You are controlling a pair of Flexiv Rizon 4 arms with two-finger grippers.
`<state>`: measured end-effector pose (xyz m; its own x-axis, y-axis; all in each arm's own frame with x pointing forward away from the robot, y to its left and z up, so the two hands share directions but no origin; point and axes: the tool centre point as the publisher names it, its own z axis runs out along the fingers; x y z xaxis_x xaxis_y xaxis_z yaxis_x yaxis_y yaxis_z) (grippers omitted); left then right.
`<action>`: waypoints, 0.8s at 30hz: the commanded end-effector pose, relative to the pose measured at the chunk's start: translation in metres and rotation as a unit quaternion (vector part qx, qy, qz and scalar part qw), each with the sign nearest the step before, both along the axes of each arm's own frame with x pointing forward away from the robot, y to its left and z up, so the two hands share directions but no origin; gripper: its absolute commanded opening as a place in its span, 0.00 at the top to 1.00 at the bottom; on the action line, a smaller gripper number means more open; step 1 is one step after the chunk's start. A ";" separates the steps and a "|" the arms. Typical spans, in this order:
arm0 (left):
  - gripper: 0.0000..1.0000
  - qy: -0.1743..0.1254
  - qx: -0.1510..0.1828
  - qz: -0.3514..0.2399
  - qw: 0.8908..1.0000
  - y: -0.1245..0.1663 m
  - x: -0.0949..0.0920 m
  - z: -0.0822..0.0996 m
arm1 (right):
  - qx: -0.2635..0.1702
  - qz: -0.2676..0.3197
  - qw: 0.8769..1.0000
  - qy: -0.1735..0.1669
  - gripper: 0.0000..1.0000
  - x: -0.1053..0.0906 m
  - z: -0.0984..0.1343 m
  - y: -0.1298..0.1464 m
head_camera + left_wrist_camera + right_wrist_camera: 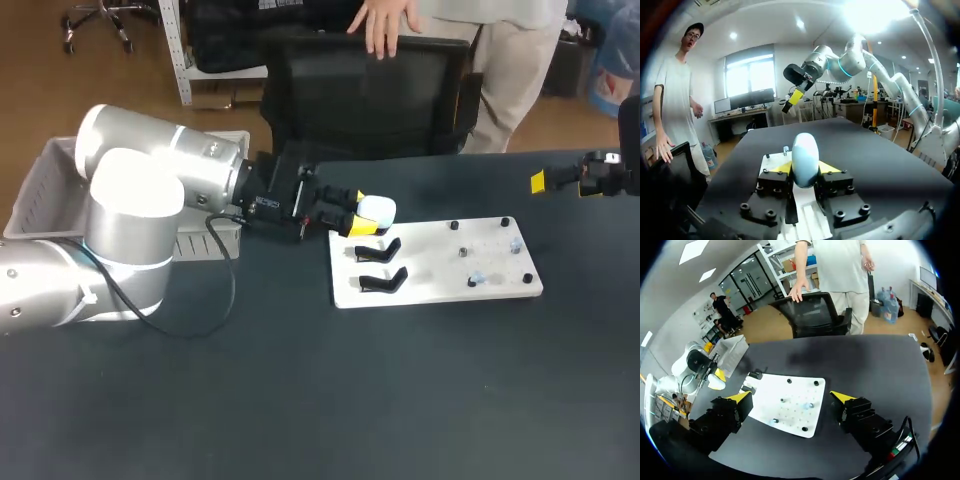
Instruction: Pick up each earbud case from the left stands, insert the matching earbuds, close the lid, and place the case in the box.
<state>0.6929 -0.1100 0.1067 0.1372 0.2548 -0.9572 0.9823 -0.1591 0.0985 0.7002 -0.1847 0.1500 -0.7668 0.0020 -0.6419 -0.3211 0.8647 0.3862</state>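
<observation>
- Gripping the white earbud case [805, 155] by its flanks, the left hand [355, 212] looks secure; smooth, light, likely slippery.
- Empty, the right hand [790, 397] gapes wide.

Bare table [400, 400] stretches along the near side and right of the white board [440, 262], leaving those edges open to a reach. At the board's far left corner the left gripper [358, 213], clamped on the earbud case [378, 210], crowds the two black stands [383, 281], while the left arm [150, 200] and its cable [225, 290] lie between board and box [45, 175]. The right gripper [540, 181], fingers wide, hovers far right, well apart from the board's low pegs [455, 225]
</observation>
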 end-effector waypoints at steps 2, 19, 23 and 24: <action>1.00 -0.010 -0.007 0.030 0.999 0.004 -0.006 0.001 | 0.000 0.000 1.000 0.000 0.00 0.000 0.000 0.000; 1.00 -0.010 -0.007 0.030 0.999 0.004 -0.006 0.001 | 0.000 0.000 1.000 0.000 0.00 0.000 0.000 0.000; 1.00 -0.010 -0.007 0.030 0.999 0.004 -0.006 0.001 | 0.000 0.000 1.000 0.000 0.00 0.000 0.000 0.000; 1.00 -0.010 -0.009 0.029 0.999 0.005 -0.008 0.000 | 0.000 0.000 1.000 0.000 0.00 0.000 0.000 0.000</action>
<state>0.6893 -0.1060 0.1081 0.1379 0.2534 -0.9575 0.9877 -0.1066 0.1140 0.7002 -0.1847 0.1500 -0.7668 0.0020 -0.6419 -0.3211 0.8647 0.3862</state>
